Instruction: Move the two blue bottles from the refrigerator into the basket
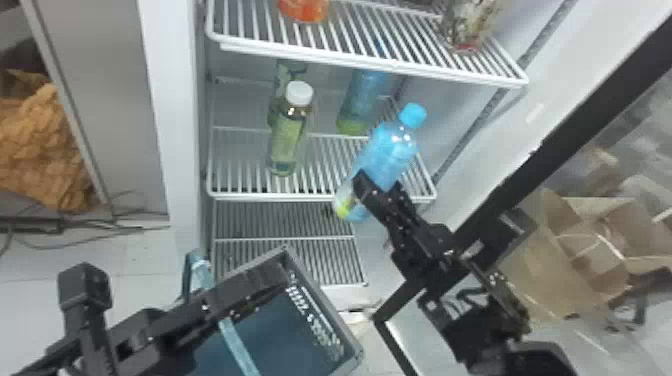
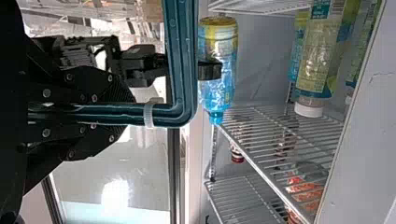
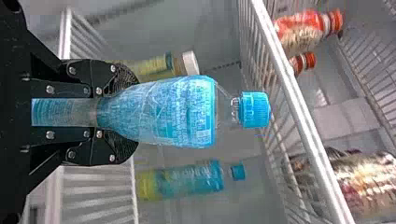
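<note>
In the head view the left arm is reaching in from 8 o'clock and pointing to 2, and the left gripper (image 1: 274, 280) is keeping its fingers narrow, gripping the teal handle (image 1: 236, 342) of the basket (image 1: 327, 307). The right arm is coming from 5 o'clock and pointing between 10 and 11; the right gripper (image 1: 381, 186) is holding a blue bottle (image 1: 392, 152), its fingers closed around the lower half. That bottle is leaning, cap toward 1 o'clock and base toward 7, in front of the middle shelf (image 1: 280, 195).

The basket is sitting at 6 to 7 o'clock, showing a blue-green inside. In the refrigerator (image 1: 175, 100), the middle shelf is carrying a green bottle (image 1: 287, 137) with a white cap, another green bottle (image 1: 276, 102) behind it, and the second blue bottle (image 1: 359, 107) upright between 12 and 1. On the upper shelf (image 1: 370, 62) an orange item (image 1: 304, 10) is resting near 12, a patterned one (image 1: 467, 25) at 1.

The left arm is covering part of the basket, the bottom edge is cutting it off, and the upper shelf is hiding the second blue bottle's top in the head view
</note>
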{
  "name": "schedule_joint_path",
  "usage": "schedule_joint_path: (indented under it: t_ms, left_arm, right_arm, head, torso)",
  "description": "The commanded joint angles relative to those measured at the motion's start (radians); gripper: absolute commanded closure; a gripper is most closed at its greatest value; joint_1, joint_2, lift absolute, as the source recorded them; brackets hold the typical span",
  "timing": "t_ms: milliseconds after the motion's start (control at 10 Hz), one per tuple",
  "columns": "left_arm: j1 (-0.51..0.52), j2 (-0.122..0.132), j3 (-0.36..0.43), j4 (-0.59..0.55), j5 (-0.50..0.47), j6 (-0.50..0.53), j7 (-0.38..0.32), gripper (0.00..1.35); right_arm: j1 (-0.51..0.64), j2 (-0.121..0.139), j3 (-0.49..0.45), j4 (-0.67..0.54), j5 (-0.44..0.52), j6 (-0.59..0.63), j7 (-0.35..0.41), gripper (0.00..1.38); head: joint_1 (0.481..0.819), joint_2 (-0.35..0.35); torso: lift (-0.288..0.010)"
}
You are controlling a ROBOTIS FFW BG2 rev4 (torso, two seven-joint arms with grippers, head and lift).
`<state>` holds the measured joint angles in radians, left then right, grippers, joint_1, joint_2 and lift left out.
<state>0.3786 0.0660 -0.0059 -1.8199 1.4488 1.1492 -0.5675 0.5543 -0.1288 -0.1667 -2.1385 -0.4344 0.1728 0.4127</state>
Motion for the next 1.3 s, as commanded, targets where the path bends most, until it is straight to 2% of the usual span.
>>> schedule_joint_path:
  t_ms: [0, 200, 500, 900, 1100, 1200]
  left_arm:
    - [0.002, 0.0, 0.0, 0.0, 0.005, -0.003, 0.0, 1.2]
    - [0.007, 0.0, 0.002, 0.0, 0.005, -0.005, 0.0, 1.2]
    - [0.007, 0.0, 0.002, 0.0, 0.005, -0.005, 0.005, 1.2]
    - [0.004, 0.0, 0.002, 0.0, 0.007, -0.01, 0.006, 1.2]
    - [0.002, 0.0, 0.008, 0.0, 0.007, -0.013, 0.008, 1.2]
    - [0.002, 0.0, 0.012, 0.0, 0.007, -0.013, 0.008, 1.2]
  right_arm:
    - [0.057, 0.0, 0.019, -0.052, -0.05, 0.041, 0.009, 1.28]
    - [0.101, -0.006, 0.055, -0.074, -0.104, 0.06, 0.029, 1.28]
    - [0.182, -0.025, 0.071, -0.175, -0.138, 0.122, 0.058, 1.28]
    - [0.246, -0.034, 0.059, -0.241, -0.146, 0.279, 0.116, 1.28]
    - [0.27, -0.034, 0.029, -0.246, -0.106, 0.362, 0.166, 1.28]
    - [0.28, -0.034, 0.025, -0.246, -0.102, 0.389, 0.175, 1.21]
  head:
    - [0.695, -0.35]
    - [0.695, -0.35]
    - [0.695, -0.316]
    - [0.695, -0.278]
    - [0.695, -0.272]
    - [0.695, -0.277]
  torso:
    - [-0.216]
    - [-0.216]
    - [-0.216]
    - [-0.216]
    - [-0.216]
    - [-0.216]
